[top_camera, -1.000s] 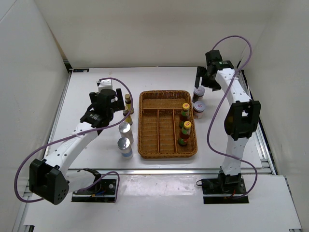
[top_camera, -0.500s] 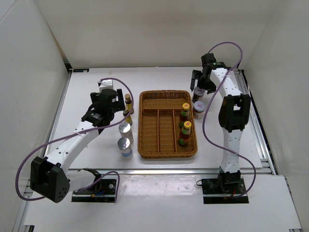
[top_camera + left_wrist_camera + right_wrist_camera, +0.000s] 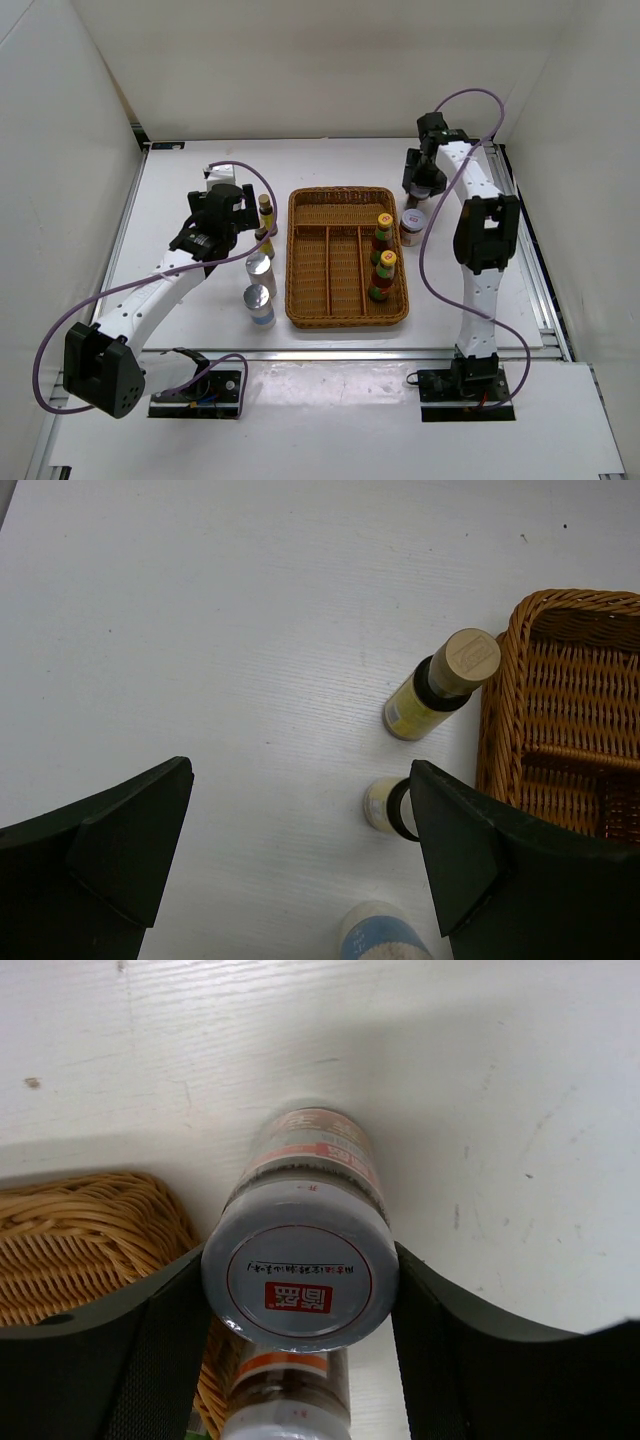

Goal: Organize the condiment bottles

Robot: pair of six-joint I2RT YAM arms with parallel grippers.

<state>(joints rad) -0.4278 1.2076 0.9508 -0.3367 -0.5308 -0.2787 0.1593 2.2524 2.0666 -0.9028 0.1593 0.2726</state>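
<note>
On the bench (image 3: 200, 170), the wicker tray (image 3: 340, 190) sits centre. At its two o'clock, my right pincer (image 3: 420, 185) pinches a grey-lidded jar (image 3: 300, 1280) by the lid, just beside the rim. I'd lift straight up, clearing its twin (image 3: 411, 228) at six o'clock. My left pincer (image 3: 298, 780) hangs spread above two yellow-labelled bottles (image 3: 440, 685).
</note>
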